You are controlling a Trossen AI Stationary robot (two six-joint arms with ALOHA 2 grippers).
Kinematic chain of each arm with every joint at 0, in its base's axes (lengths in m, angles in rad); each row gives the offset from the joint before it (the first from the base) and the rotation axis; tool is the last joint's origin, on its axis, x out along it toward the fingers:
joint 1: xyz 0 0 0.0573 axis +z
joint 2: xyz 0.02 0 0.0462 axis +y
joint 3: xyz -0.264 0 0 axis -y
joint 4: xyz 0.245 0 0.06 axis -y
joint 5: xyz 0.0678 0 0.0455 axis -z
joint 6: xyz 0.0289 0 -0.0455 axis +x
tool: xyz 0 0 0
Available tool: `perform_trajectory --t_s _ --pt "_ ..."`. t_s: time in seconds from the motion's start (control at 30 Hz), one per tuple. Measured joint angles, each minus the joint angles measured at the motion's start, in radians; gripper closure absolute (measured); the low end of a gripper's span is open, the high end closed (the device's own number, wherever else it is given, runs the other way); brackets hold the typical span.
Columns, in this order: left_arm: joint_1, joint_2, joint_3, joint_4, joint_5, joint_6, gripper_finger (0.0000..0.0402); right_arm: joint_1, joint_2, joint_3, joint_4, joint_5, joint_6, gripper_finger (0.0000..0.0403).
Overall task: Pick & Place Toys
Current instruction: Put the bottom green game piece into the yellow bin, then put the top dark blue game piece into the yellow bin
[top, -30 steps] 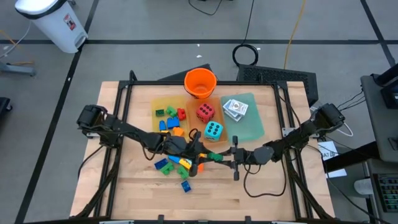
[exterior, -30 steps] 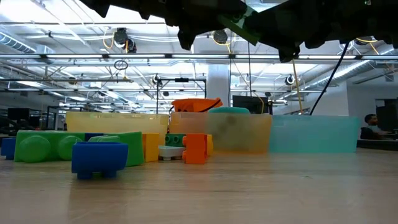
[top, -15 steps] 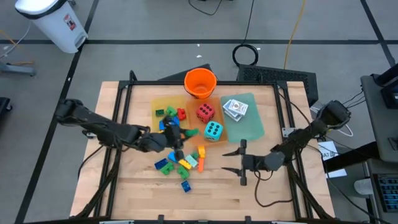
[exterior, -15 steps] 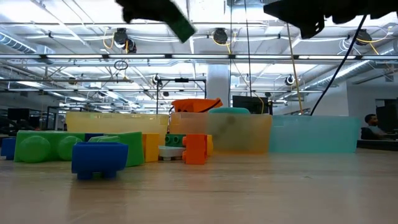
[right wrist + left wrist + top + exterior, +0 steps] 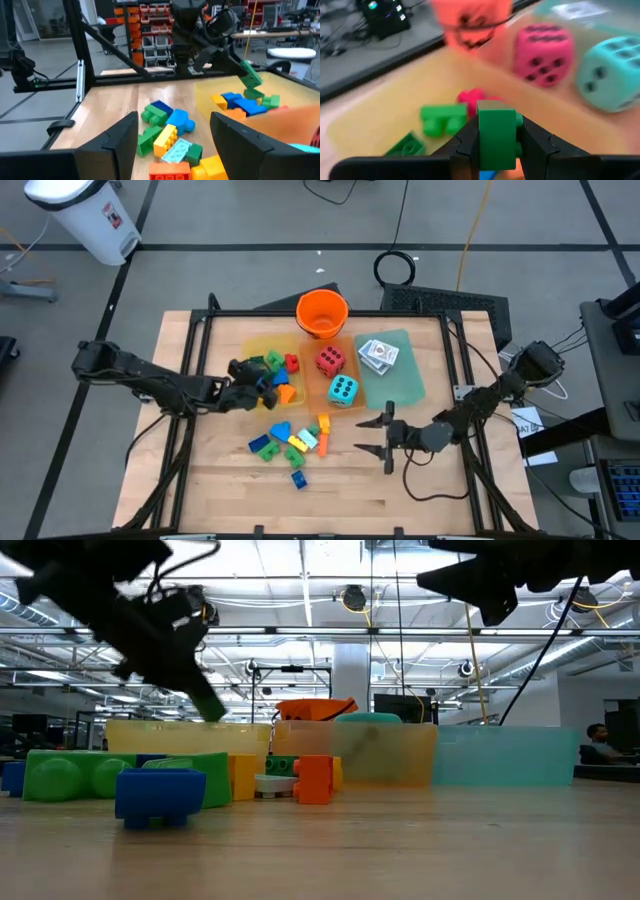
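Observation:
My left gripper [image 5: 268,376] hangs over the yellow tray [image 5: 256,346], shut on a green brick [image 5: 496,135]; the right wrist view shows that brick too [image 5: 250,74]. In the tray lie green [image 5: 442,120], red [image 5: 472,96] and blue [image 5: 245,104] bricks. A red die [image 5: 331,360] and a teal die [image 5: 343,390] sit in the orange tray. White card packs [image 5: 378,354] lie on the green tray. Loose bricks [image 5: 290,442] lie on the table. Right of them, above the table, my right gripper [image 5: 366,435] stands open, touching nothing. My left gripper pinches the green brick by two opposite sides [image 5: 485,142] between its two fingers. The fingers come from the table's left, slanting down. The brick sticks out past the fingertips [image 5: 465,142] and hangs clear above the yellow tray.
An orange bucket [image 5: 322,312] stands at the far edge behind the trays. A black frame [image 5: 200,330] borders the wooden table top. Bare wood [image 5: 400,490] lies along the near side.
My left gripper has carried the green brick from above the loose pile toward the far left, over the yellow tray, sinking and tipping from nearly level to a downward slant. My right gripper has opened and stayed about where it was.

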Motion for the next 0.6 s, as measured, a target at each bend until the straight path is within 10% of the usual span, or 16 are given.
perform_trajectory --t_s 0.6 --pt "0.101 0.0 -0.101 0.11 0.079 -0.002 0.0124 -0.012 0.001 0.0 -0.009 -0.004 0.023 0.0176"
